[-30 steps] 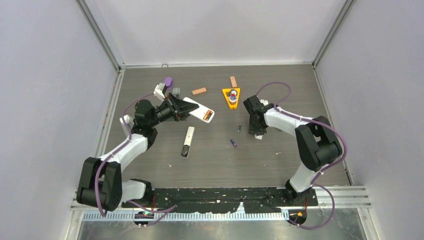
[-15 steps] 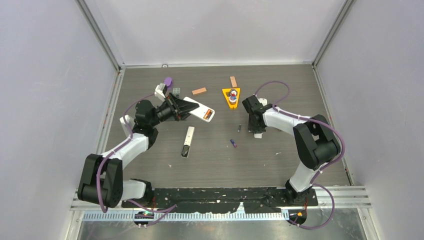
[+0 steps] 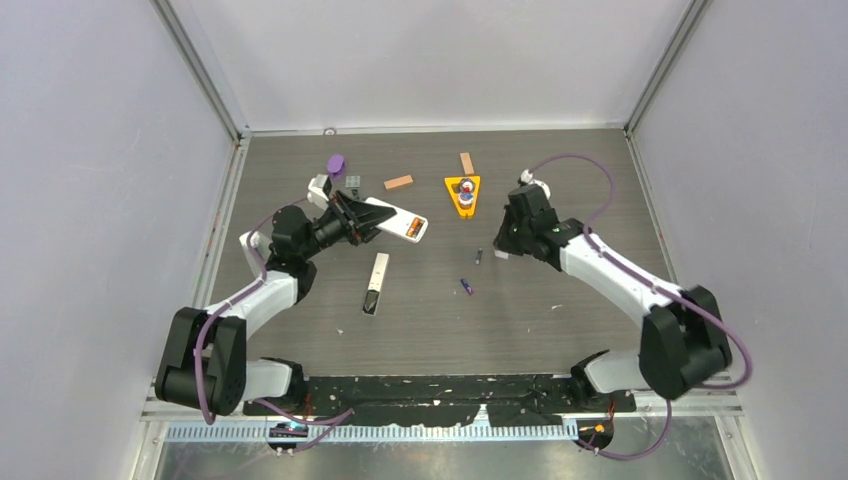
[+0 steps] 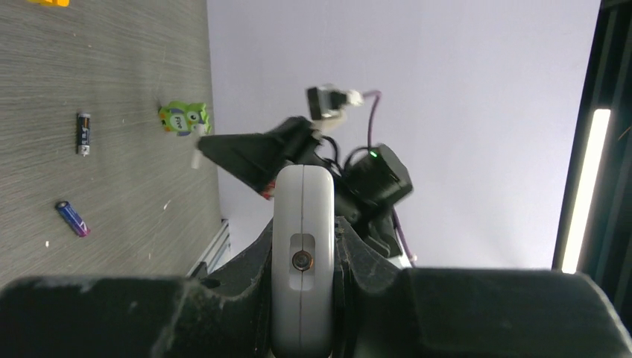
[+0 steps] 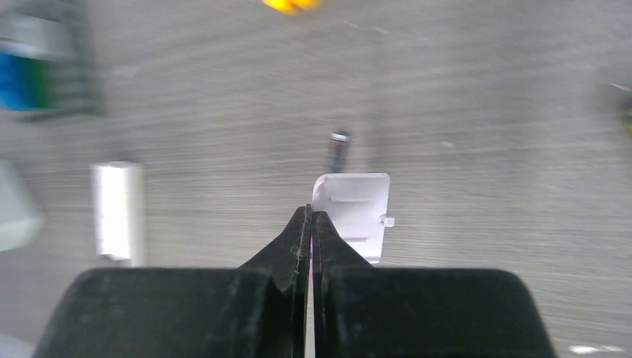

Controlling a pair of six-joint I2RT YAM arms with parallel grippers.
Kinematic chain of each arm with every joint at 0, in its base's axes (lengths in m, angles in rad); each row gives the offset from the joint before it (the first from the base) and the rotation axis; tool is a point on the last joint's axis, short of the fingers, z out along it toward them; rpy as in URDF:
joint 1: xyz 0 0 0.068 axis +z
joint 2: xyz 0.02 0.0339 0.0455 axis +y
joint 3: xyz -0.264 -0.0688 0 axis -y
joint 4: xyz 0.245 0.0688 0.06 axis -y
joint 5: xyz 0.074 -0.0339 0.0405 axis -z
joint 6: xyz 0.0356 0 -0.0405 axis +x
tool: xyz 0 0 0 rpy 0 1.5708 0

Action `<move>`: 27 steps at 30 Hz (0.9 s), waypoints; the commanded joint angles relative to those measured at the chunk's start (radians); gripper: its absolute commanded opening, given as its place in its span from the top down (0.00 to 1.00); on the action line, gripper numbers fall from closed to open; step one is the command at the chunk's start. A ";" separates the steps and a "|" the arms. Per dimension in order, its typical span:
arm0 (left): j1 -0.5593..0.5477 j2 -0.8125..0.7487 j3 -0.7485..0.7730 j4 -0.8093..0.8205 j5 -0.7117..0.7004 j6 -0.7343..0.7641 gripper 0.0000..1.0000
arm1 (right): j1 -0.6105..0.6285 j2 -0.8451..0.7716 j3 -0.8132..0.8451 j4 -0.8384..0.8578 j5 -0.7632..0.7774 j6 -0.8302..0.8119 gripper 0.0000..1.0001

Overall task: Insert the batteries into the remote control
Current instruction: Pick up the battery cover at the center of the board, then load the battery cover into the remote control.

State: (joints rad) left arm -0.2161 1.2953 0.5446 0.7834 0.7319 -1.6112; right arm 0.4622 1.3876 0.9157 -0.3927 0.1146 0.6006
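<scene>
My left gripper (image 3: 383,215) is shut on the white remote control (image 3: 402,222) and holds it off the table, back side up. Two orange batteries sit in its open compartment. In the left wrist view the remote (image 4: 302,201) stands edge-on between the fingers. My right gripper (image 3: 498,249) is shut on the white battery cover (image 5: 358,209) and holds it by one edge above the table. Below it lie a dark battery (image 3: 478,256) and a blue-purple battery (image 3: 466,287).
A slim white-and-black remote (image 3: 375,283) lies flat left of the loose batteries. A yellow triangular piece (image 3: 462,192), two orange-brown blocks (image 3: 398,182) and a purple cap (image 3: 336,163) sit toward the back. A small green owl figure (image 4: 181,118) stands further right.
My right gripper closed on the battery cover and lifted it up and left. The right arm's elbow swung out to the right. The left arm has barely moved.
</scene>
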 commanded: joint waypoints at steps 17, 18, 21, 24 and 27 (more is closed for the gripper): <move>-0.103 -0.038 0.048 0.200 -0.205 -0.204 1.00 | 0.137 -0.238 0.006 0.884 -0.414 0.496 0.95; -0.103 -0.038 0.049 0.202 -0.205 -0.204 1.00 | 0.144 -0.237 0.006 0.909 -0.422 0.499 0.95; -0.103 -0.042 0.051 0.204 -0.203 -0.202 1.00 | 0.157 -0.232 0.015 0.934 -0.438 0.500 0.95; -0.104 -0.042 0.051 0.210 -0.200 -0.200 1.00 | 0.173 -0.220 0.025 0.953 -0.456 0.505 0.95; -0.104 -0.044 0.054 0.213 -0.197 -0.193 1.00 | 0.182 -0.213 0.029 0.952 -0.453 0.505 0.95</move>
State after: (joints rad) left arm -0.3168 1.2850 0.5552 0.9146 0.5426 -1.8038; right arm 0.6296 1.1652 0.9089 0.4744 -0.3172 1.0920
